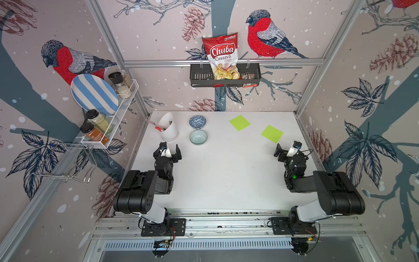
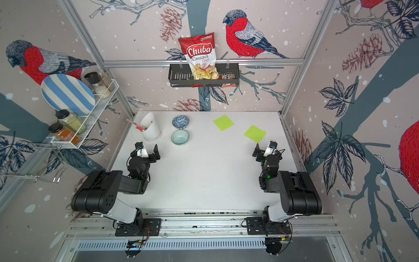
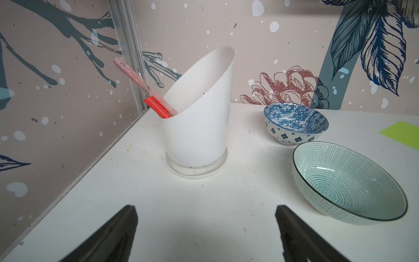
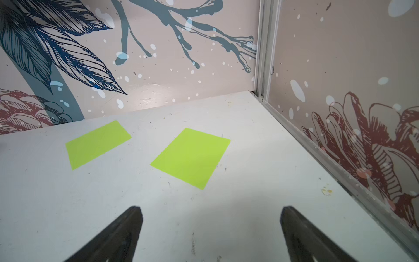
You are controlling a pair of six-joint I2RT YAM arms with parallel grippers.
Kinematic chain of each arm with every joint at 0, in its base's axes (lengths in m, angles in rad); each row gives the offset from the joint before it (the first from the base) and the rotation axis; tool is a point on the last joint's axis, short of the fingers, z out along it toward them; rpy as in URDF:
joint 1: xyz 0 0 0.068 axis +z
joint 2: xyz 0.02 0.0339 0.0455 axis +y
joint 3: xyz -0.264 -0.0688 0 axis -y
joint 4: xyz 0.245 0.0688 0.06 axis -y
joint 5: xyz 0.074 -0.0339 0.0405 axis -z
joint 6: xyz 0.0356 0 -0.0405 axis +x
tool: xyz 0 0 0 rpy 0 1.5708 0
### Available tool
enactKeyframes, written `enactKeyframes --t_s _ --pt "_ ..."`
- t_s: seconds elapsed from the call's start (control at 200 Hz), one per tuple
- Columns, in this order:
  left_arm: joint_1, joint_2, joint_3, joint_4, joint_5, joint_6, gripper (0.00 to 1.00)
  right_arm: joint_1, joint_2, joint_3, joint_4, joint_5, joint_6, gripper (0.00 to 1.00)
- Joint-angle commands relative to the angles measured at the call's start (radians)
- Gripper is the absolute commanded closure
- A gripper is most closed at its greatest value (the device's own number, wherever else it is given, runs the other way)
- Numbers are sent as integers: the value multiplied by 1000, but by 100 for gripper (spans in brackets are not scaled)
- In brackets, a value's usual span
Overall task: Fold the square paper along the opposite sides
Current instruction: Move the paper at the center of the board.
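The left claw [image 3: 205,207] hangs over the white table [image 3: 136,181] with its jaws spread wide, holding nothing. Straight ahead of it stands a white slant-topped holder [image 3: 197,127] with a red-and-pink tool [image 3: 156,105] leaning out, and ahead to its right sit a teal bowl [image 3: 347,181] and, beyond that, a blue patterned bowl [image 3: 292,127]. The right claw [image 4: 211,207] is likewise wide apart and empty; one green square paper [image 4: 191,157] lies flat just ahead of it, and a second green square [image 4: 97,144] lies farther ahead to its left, apart from the first.
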Motion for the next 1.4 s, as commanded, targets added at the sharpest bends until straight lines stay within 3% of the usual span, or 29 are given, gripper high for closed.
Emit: enactKeyframes --t_s 0.0,1.396 --pt "3 0 4 9 10 3 3 0 0 2 25 9 -8 0" --pt "3 0 4 6 11 2 3 -1 1 3 24 9 -8 0"
